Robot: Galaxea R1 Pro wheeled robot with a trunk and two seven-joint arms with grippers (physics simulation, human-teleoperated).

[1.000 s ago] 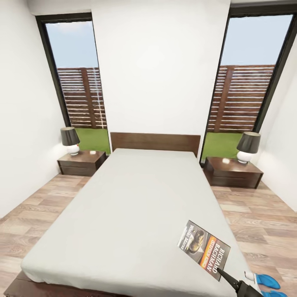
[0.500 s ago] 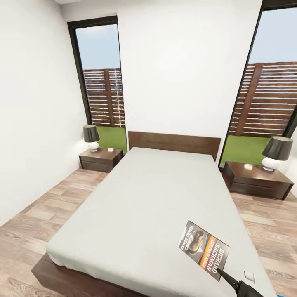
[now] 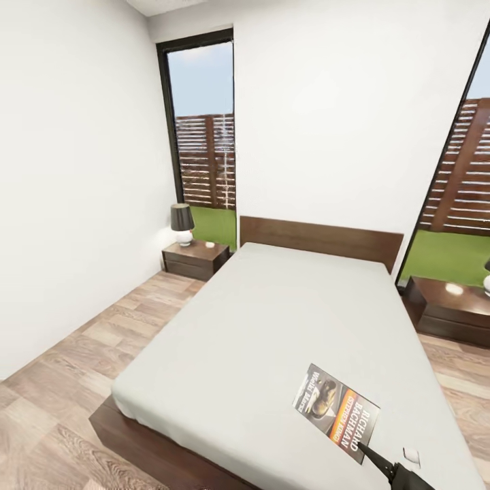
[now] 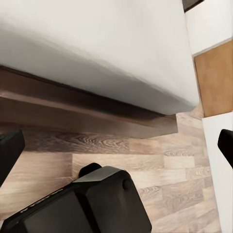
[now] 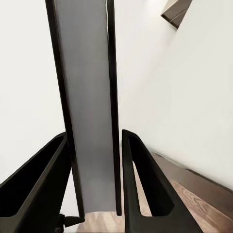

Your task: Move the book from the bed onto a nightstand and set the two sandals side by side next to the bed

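While white walls and a wood-plank floor [image 3: 82,354] frame the bedroom, the bed [image 3: 286,340] takes up most of the head view, its grey mattress running from the dark headboard [image 3: 320,238] down to the near foot edge. One nightstand [image 3: 196,258] stands against the wall beside the bed's far left corner with a dark-shaded lamp [image 3: 181,223] on it, and a second nightstand [image 3: 452,309] sits beside the far right corner, cut by the picture's edge. The book [image 3: 335,412] shows over the mattress's near right corner, cover up, held by the right gripper [image 5: 94,179] at its lower corner. In the right wrist view the book runs edge-on between the two dark fingers [image 5: 141,184], which stand narrowly parted with its thin grey page edge filling the gap. The left gripper [image 4: 116,141] hangs over the floor just beside the bed's wooden frame, fingers spread wide and holding nothing.
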